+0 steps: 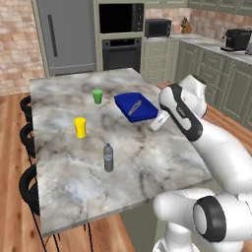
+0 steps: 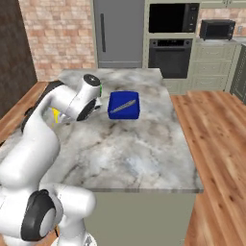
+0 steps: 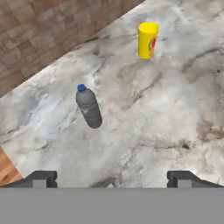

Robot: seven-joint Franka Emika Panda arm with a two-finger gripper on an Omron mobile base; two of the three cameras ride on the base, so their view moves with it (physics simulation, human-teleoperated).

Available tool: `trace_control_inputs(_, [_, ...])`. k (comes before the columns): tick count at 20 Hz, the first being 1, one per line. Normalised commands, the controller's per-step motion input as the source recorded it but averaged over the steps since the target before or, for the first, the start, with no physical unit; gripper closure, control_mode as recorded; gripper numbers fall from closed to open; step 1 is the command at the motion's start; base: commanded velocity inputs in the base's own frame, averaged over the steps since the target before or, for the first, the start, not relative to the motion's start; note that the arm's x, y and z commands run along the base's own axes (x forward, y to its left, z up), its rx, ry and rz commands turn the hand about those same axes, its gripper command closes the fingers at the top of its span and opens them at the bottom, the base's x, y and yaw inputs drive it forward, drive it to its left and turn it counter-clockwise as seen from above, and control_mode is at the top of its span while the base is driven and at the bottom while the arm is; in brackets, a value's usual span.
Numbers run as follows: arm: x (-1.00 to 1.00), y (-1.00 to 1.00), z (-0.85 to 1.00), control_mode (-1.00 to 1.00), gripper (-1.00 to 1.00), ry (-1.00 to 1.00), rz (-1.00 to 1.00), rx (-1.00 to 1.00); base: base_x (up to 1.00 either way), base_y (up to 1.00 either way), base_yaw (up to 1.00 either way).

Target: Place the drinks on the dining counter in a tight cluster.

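Observation:
A small clear water bottle [image 1: 108, 157] with a blue cap stands upright on the marble dining counter [image 1: 147, 162], toward its near side. In the hand view the water bottle [image 3: 89, 107] sits left of centre, well ahead of my gripper [image 3: 111, 178]. The gripper hovers open above the counter [image 3: 166, 113], its two dark fingertips [image 3: 41, 177] spread wide with nothing between them. In the left base view my gripper [image 1: 156, 123] pokes out from behind the forearm, beside the blue tray's near corner.
A yellow cup [image 1: 80, 127] [image 3: 148, 40] stands beyond the bottle, with a green cup [image 1: 97, 96] farther back. A blue tray [image 1: 136, 107] [image 2: 124, 105] holding a grey utensil lies mid-counter. Black stools [image 1: 24, 133] line the left edge, over wood floor.

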Motion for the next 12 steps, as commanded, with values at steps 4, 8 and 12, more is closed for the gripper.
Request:
trace_control_inputs(4, [-0.67,-0.13,0.03,-1.0,-1.0,0.01,-0.54,-0.25,0.0,0.0,0.0])
trace_control_inputs(8, [-0.52,-0.05,0.17,-1.0,-1.0,0.0,-0.64,-0.23,0.0,0.0,0.0])
trace_control_inputs(12, [-0.8,-0.04,0.6,-1.0,-1.0,-0.08,-0.54,-0.13,0.0,0.0,0.0])
